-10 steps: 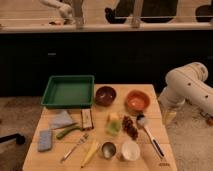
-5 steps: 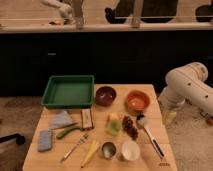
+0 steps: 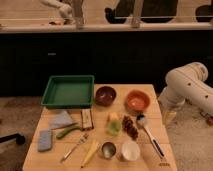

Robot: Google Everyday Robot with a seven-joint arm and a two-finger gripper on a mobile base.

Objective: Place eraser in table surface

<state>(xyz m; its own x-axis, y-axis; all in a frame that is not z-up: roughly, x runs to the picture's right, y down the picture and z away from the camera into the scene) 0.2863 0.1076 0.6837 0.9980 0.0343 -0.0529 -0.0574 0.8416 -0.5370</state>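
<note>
- One white robot arm (image 3: 189,85) bends in from the right side, off the counter (image 3: 52,161)
- Its gripper (image 3: 169,117) hangs well above counter height, just beside the right edge of the counter, near the orange bowl (image 3: 137,100)
- The fingers are spread wide and hold nothing
- The eraser (image 3: 87,119) lies flat on the counter, just below the front right corner of the green tray (image 3: 68,92)
- The eraser is well apart from the gripper, with the bowls and other things between them
- It is a small pale block with dark edges, and one short end points toward the tray
- A pale blue cloth (image 3: 62,120) lies just left of the eraser
- A blue-grey sponge (image 3: 45,141) sits lower down, near the left edge of the counter
- A long green thing (image 3: 69,132) lies below the cloth and the eraser
- A dark brown bowl (image 3: 105,95) stands just right of the tray, and the orange bowl stands to its right
- A yellow-green lump (image 3: 114,125) and a dark bumpy lump (image 3: 130,127) sit side by side below the bowls
- A long spoon (image 3: 148,132) lies on a slant to the right of them
- Near the front edge are a thin stick-like tool (image 3: 75,147), a long yellow thing (image 3: 91,152), a small shiny cup (image 3: 108,149) and a white cup (image 3: 130,150)
</note>
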